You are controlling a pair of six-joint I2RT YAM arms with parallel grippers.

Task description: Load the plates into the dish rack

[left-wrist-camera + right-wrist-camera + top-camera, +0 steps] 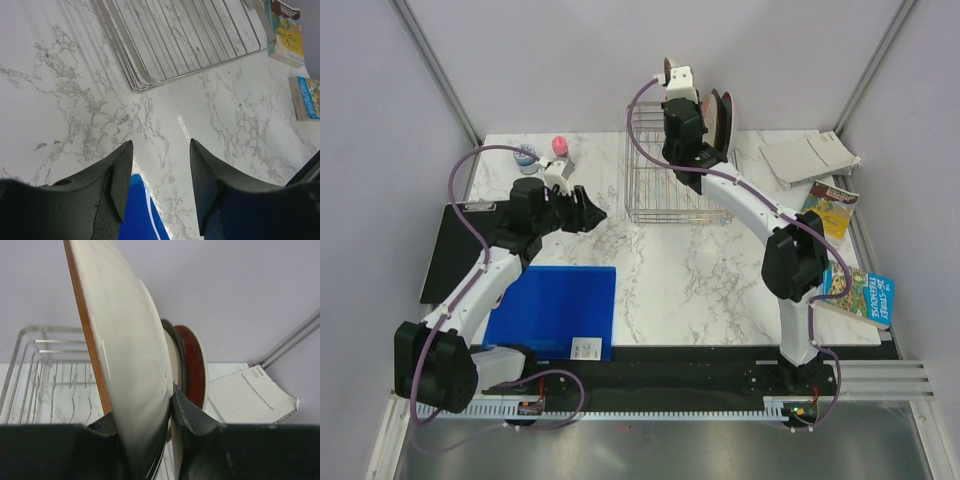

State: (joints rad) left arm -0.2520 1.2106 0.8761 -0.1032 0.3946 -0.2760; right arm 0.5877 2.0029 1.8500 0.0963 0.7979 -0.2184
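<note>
In the right wrist view my right gripper (142,410) is shut on the edge of a cream plate with an orange-brown rim (130,355), held upright. Behind it stand a dark-rimmed plate (176,352) and a red-orange plate (196,365). From the top view these two plates (720,115) stand on edge at the far right end of the dish rack (650,190), with the right gripper (682,120) above the rack beside them. My left gripper (592,213) hangs open over bare marble left of the rack (200,70), and nothing lies between its fingers (122,175).
A blue mat (555,310) and a black clipboard (450,250) lie at the near left. A tape roll (526,155) and a pink object (560,147) sit at the back left. A paper booklet (810,158) and two books (832,205) (865,295) lie along the right side.
</note>
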